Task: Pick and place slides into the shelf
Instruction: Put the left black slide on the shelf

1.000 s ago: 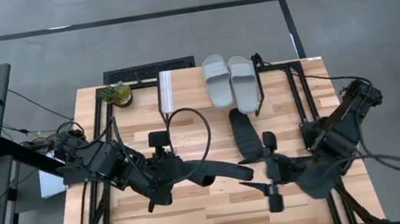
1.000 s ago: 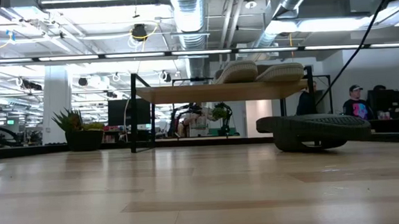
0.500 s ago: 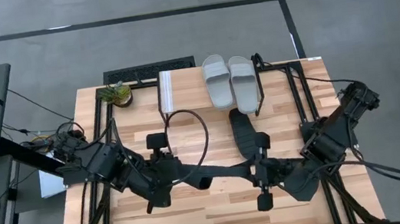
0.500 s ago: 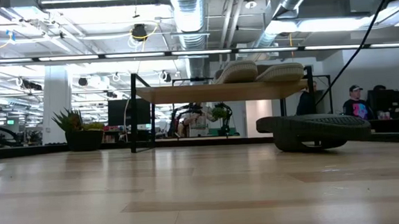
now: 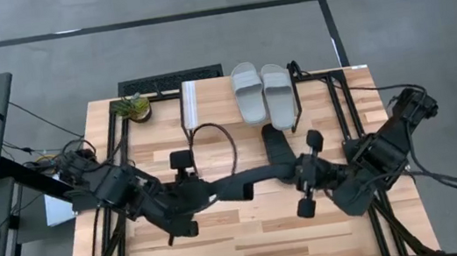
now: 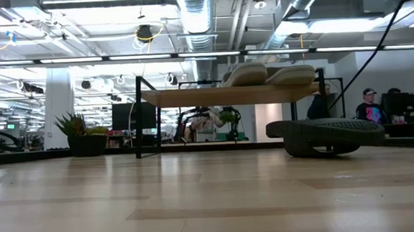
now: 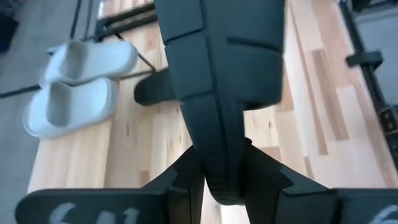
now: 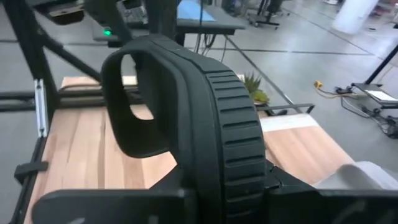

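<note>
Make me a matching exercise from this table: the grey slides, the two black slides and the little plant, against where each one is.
Things:
1. light grey slides
2. lifted black slide
3. other black slide
4. potted plant

Places:
A. lying on the tabletop by the shelf
B. near the table's far edge, on the left arm's side
C. side by side on the shelf's plank top
D. clamped by the left gripper and the right gripper

Pairs: 1-C, 2-D, 3-A, 4-B

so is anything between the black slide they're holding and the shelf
Yes: the other black slide lies on the table between the held black slide and the shelf, just before the grey slides on it.
</note>
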`<state>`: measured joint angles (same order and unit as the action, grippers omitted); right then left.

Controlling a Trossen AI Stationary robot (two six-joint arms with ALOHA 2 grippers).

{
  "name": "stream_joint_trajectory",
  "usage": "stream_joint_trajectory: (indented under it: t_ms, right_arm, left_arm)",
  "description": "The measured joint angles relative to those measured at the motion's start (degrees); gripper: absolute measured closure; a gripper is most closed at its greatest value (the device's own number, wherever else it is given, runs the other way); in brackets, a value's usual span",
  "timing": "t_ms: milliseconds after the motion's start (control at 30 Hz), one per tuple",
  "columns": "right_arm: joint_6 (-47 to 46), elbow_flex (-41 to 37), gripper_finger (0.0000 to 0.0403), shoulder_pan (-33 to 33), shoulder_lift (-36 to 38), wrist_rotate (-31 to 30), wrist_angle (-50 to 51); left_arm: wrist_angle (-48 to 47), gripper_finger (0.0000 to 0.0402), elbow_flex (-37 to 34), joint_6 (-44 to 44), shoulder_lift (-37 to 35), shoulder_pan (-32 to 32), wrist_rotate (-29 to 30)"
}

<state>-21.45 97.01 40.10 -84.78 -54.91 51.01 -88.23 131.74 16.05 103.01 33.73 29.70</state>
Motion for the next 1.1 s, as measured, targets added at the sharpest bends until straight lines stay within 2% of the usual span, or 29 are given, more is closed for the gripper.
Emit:
stream_joint_trajectory:
  t_ms: [133,233,333,467,633,767,800,933,1100]
  right_arm:
    - [0.01,-0.02,0.0357,-0.07,2.1,-1.39,0.85]
    - [-0.9,-0.05,0.0358,-0.5,3.92,-5.68,3.34]
    - [-6.84,-0.01,0.0358,-0.65,4.69,-6.87,8.68]
    - [-17.31,-0.09,0.0358,-0.94,5.12,-9.83,14.26]
    - [-28.78,-0.04,0.0358,-1.42,5.04,-20.48,13.27]
    - [-44.12,-0.02,0.0358,-1.25,3.78,-33.91,13.41]
    - [-48.59,-0.35,0.0358,-1.08,3.22,-35.37,13.46]
    - [-66.49,-3.12,0.0358,-4.18,-0.12,-35.32,12.75]
    - [-87.8,-5.49,0.0358,-9.36,-8.85,-34.98,9.56]
  left_arm:
    - [-0.47,0.0327,0.13,0.15,-1.9,0.18,1.01]
    - [-4.02,0.0327,-0.05,-0.11,-4.57,1.29,-1.82]
    - [-2.76,0.0327,0.07,-1.94,-7.27,1.73,-1.69]
    - [-2.3,0.0327,0.02,-3.35,-11.13,2.8,1.33]
    - [-2.09,0.0327,0.11,-5.19,-16.92,6.61,7.07]
    - [-2.01,0.0327,-0.02,-7.91,-20.41,11.21,8.74]
    - [-1.92,0.0326,-0.02,-7.95,-21.42,12.23,9.39]
    - [-1.94,0.0326,0.04,-9.24,-24.88,16.27,10.96]
    - [-1.82,0.0326,0.0,-12.09,-28.46,19.64,10.69]
